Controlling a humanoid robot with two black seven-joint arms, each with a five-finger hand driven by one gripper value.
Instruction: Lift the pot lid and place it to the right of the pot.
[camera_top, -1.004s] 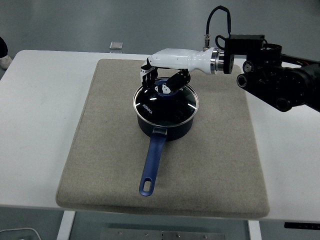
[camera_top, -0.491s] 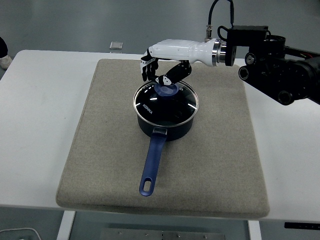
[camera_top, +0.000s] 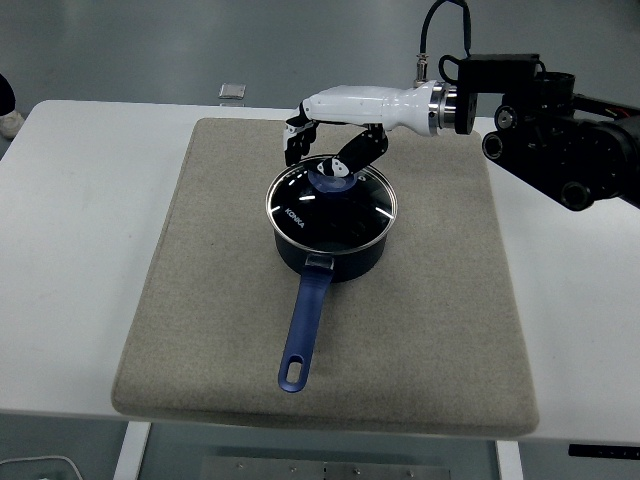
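A dark blue pot (camera_top: 330, 255) with a long blue handle (camera_top: 303, 330) stands on the grey mat (camera_top: 200, 300), its handle pointing toward the near edge. The glass lid (camera_top: 345, 212) with a blue knob (camera_top: 328, 181) sits flat on the pot. My right hand (camera_top: 322, 150) comes in from the right and hovers just above and behind the knob. Its fingers (camera_top: 293, 141) hang to the knob's left and the thumb (camera_top: 353, 153) to its right, spread and holding nothing. The left arm is out of view.
The mat covers the middle of the white table (camera_top: 80, 230). A small grey square object (camera_top: 232, 92) lies at the table's far edge. The black right forearm (camera_top: 560, 150) spans the space right of the pot. A dark shape (camera_top: 5, 95) shows at the left edge.
My right hand has opened and stayed at about the same place over the knob. The lid has stayed on the pot.
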